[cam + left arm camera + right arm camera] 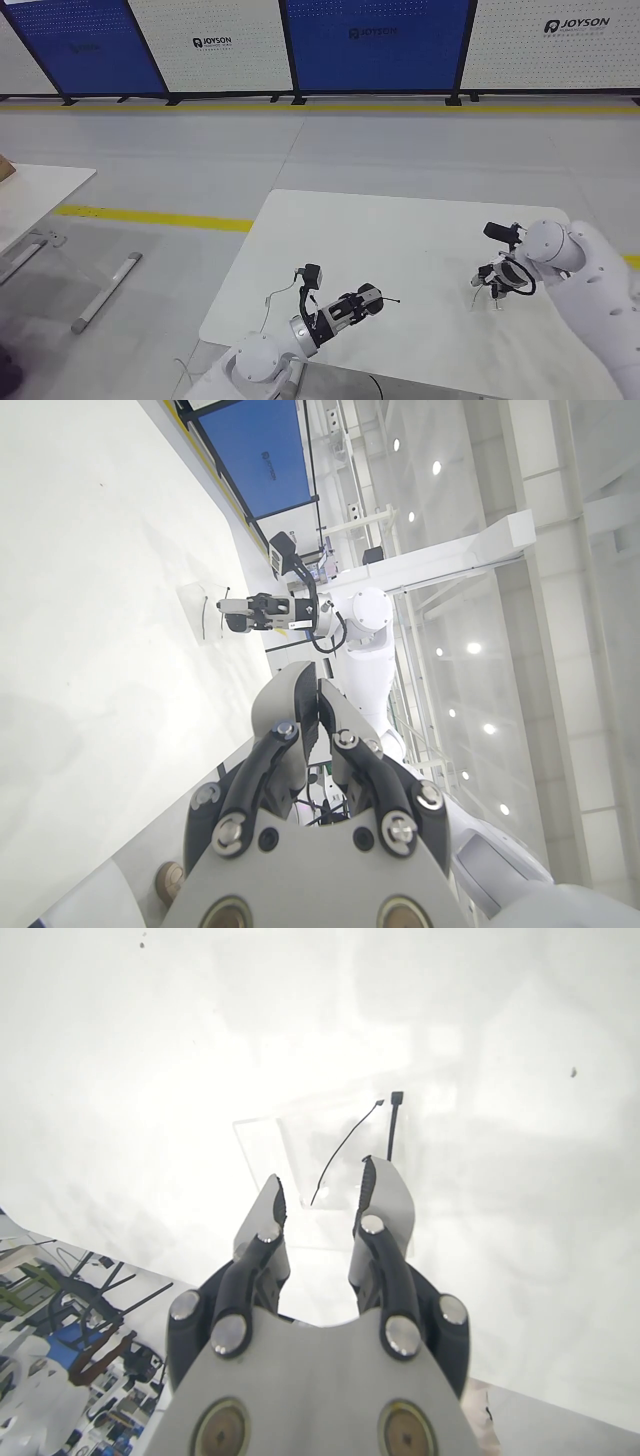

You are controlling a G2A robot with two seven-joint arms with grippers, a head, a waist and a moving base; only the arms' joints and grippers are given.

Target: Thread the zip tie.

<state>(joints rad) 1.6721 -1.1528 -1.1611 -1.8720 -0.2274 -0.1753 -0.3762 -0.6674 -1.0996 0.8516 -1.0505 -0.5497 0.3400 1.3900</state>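
While the right gripper [322, 1185] hangs part open over a clear sheet [260, 1138] at the right of the top view, a thin zip tie [345, 1143] and a thicker zip tie [392, 1128] lie on it just beside each other. The left gripper [318, 695], lower centre, is pinched together, perhaps on a black strand [390, 300] poking from its tip, which is too fine to call. The danger is that the right fingers catch both ties at once, or the sheet skids on the table [400, 240]. The thicker tie's tail is hidden behind a finger.

Round ceiling lights [473, 647] wash the white table [150, 1053] into glare.
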